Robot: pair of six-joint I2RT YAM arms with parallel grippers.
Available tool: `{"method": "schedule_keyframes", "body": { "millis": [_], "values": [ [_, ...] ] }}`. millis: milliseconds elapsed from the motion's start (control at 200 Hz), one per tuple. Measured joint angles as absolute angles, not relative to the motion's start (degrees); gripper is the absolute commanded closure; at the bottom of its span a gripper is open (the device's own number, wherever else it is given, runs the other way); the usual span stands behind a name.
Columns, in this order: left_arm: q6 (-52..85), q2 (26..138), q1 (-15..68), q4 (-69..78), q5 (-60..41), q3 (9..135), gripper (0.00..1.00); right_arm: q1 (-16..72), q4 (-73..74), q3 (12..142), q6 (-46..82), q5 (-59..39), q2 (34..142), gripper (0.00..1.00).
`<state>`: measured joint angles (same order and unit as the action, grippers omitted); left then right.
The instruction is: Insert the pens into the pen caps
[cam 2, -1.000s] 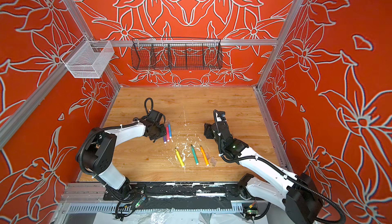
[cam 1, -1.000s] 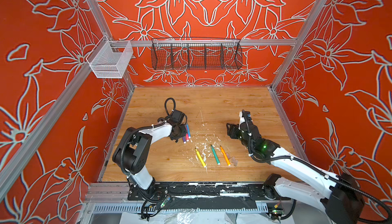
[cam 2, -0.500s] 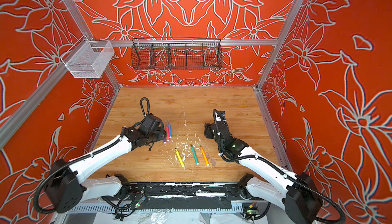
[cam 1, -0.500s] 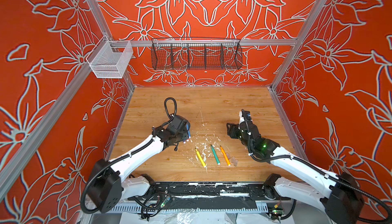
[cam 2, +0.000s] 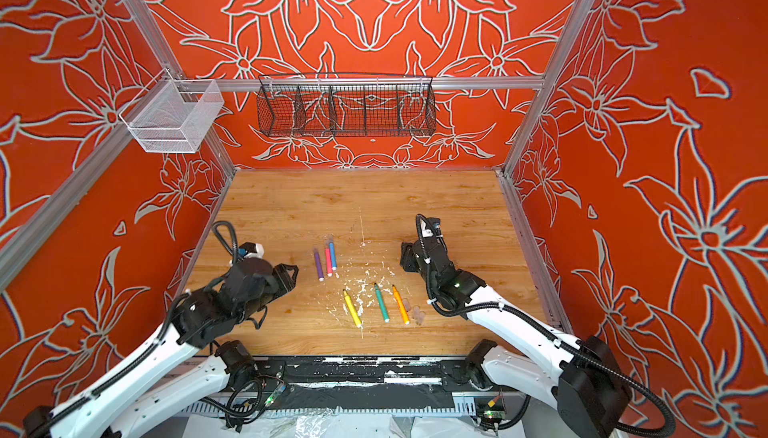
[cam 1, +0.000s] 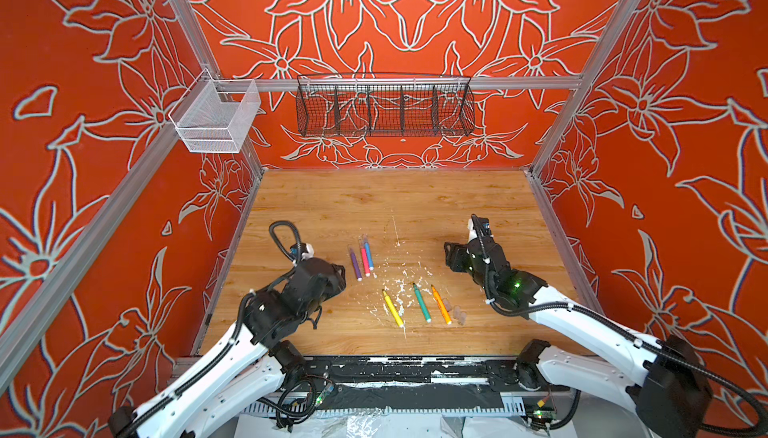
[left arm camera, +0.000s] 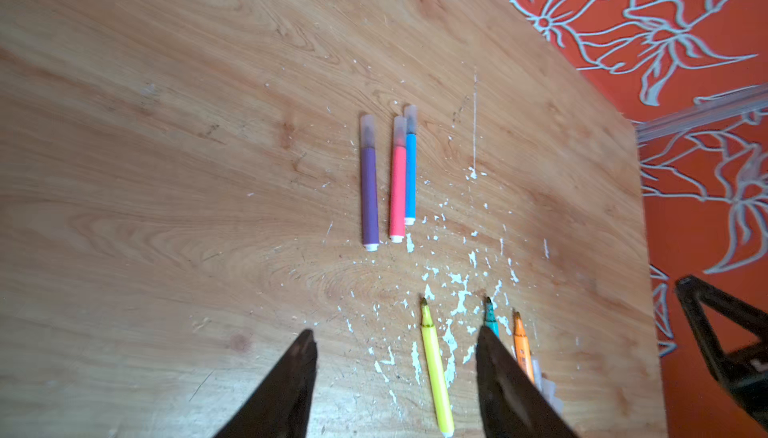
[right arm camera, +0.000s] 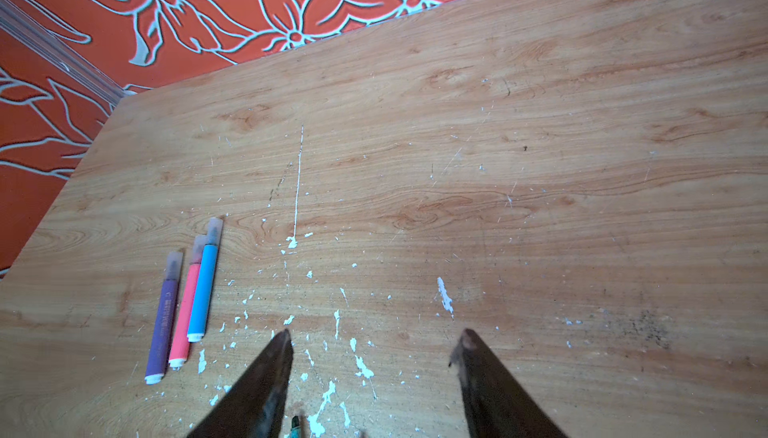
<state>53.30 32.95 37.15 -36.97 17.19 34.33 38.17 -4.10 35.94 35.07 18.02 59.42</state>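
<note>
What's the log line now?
capped: purple, pink, blue | bare: yellow, green, orange | caps loose | left tool open | right tool open

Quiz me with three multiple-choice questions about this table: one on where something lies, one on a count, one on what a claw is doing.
1. Where do the loose caps lie?
A. Beside the orange pen
B. In the black wire basket
C. In the white mesh bin

2. How many pens are capped?
A. Two
B. Three
C. Six

3. How is the left gripper?
A. Shut on a pen
B. Open, holding nothing
C. Shut on a cap

Answers:
1 A: they sit right next to that pen's rear half.
2 B: the purple pen, pink pen and blue pen wear caps; the other three show bare tips.
3 B: its wrist view shows the fingers apart with nothing between them.
</note>
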Motion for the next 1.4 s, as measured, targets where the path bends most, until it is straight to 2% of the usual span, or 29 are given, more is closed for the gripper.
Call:
{"method": "schedule_keyframes", "body": {
  "millis": [45, 90, 175, 280, 345, 575, 761, 1056, 1396],
  "values": [
    [52.4, 29.3, 37.1, -35.4, 16.6, 30.6, 0.35, 38.2, -4.2, 35.9, 35.1, 18.0, 59.3, 0.35],
    [52.1, 26.8, 37.1, -35.5, 16.4, 28.6, 0.4, 38.2, -4.3, 35.9, 35.1, 18.1, 59.0, 0.35],
    [52.7, 25.6, 37.1, -37.4, 16.6, 29.2, 0.48, 38.2, -4.3, 35.9, 35.1, 18.5, 58.3, 0.35],
    [54.9, 29.7, 37.4, -40.0, 16.2, 33.1, 0.57, 38.2, -4.3, 35.9, 35.1, 19.1, 58.1, 0.35],
    [57.0, 34.8, 38.6, -41.1, 15.8, 35.0, 0.59, 38.2, -4.4, 35.9, 35.1, 19.2, 58.1, 0.35],
    [67.3, 57.4, 55.2, -43.2, 18.5, 39.5, 0.62, 38.2, -4.6, 35.9, 35.2, 19.7, 58.7, 0.36],
    [75.1, 70.8, 66.8, -44.4, 22.7, 47.8, 0.62, 38.2, -4.8, 35.9, 35.2, 19.7, 58.7, 0.36],
    [78.9, 84.7, 70.2, -41.8, 23.3, 52.8, 0.59, 37.9, -5.4, 36.0, 35.4, 19.7, 58.7, 0.36],
    [80.4, 86.8, 70.2, -38.0, 23.0, 52.3, 0.55, 37.8, -5.7, 36.0, 35.7, 19.7, 58.9, 0.36]
  ]
}}
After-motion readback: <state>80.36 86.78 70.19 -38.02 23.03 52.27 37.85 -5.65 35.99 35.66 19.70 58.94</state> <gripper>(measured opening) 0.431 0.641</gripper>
